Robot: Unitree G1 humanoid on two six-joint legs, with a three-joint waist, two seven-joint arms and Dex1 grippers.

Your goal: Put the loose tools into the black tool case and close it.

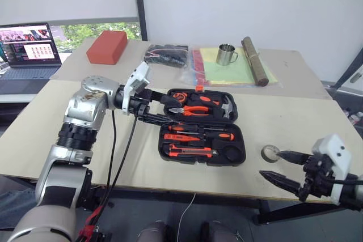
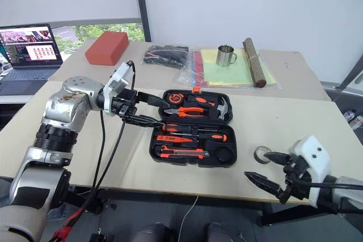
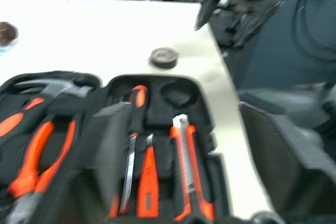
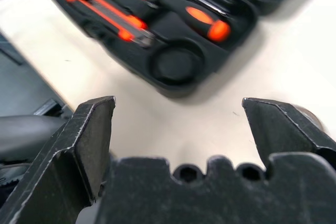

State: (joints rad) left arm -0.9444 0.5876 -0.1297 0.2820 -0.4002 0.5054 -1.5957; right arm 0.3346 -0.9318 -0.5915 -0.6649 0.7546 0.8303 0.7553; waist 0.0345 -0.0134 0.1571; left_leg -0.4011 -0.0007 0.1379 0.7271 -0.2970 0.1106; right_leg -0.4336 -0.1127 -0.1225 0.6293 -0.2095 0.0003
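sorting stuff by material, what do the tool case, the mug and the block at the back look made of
Tool case: black moulded plastic, matt, judging by its shaped recesses. Mug: metal, probably steel, with a shiny silver surface. Block: dull red-orange, soft-edged, perhaps foam or brick; the look leaves it open.

The scene is evenly and brightly lit, apparently by daylight from the window (image 1: 96, 29) at the far left. Only soft, short shadows are cast on the counter (image 1: 283, 117) beside the black tool case (image 1: 201, 148). The left wrist view is smeared by motion blur (the tape roll (image 3: 164, 57) is barely resolved). In the right wrist view the case is rendered out of focus.
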